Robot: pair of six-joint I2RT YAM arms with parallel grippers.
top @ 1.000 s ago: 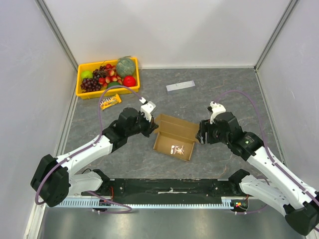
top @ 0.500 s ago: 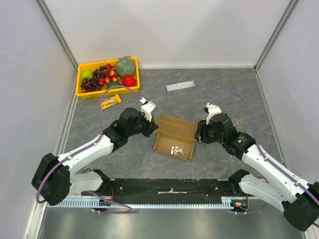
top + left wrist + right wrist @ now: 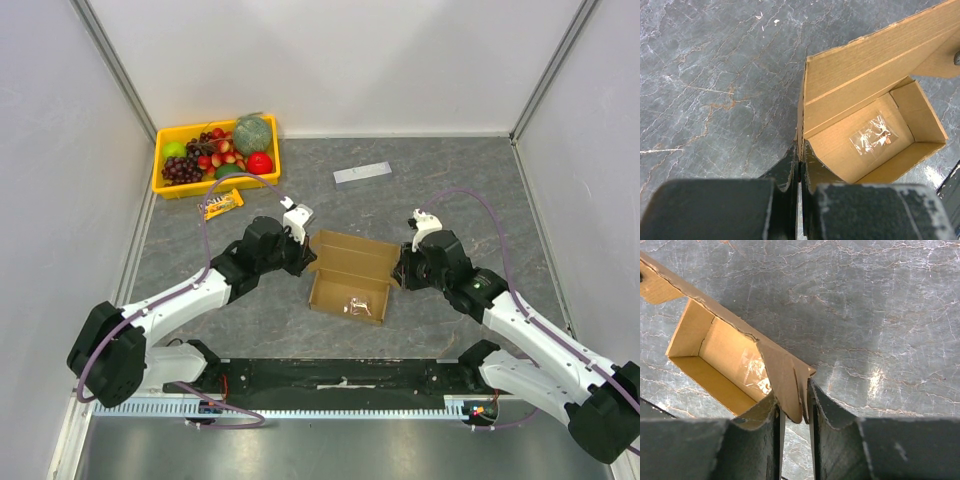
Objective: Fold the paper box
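Folding progress: the paper box (image 3: 350, 280) sits mid-frame in the top view as a shallow open tray with its walls raised and a clear packet (image 3: 871, 137) inside.
Lid: the lid panel lies open along the box's upper edge.
Left gripper (image 3: 799, 159): the jaws are pressed together on the lid's left-end flap.
Right gripper (image 3: 795, 407): the jaws are narrow around the right-end flap, but I cannot tell if they pinch it.
Remaining: probably tucking the end flaps and closing the lid.

We see a yellow plastic fruit tray (image 3: 158, 166), an orange snack wrapper (image 3: 221, 203) just beside it, and a flat grey-white strip (image 3: 362, 172).
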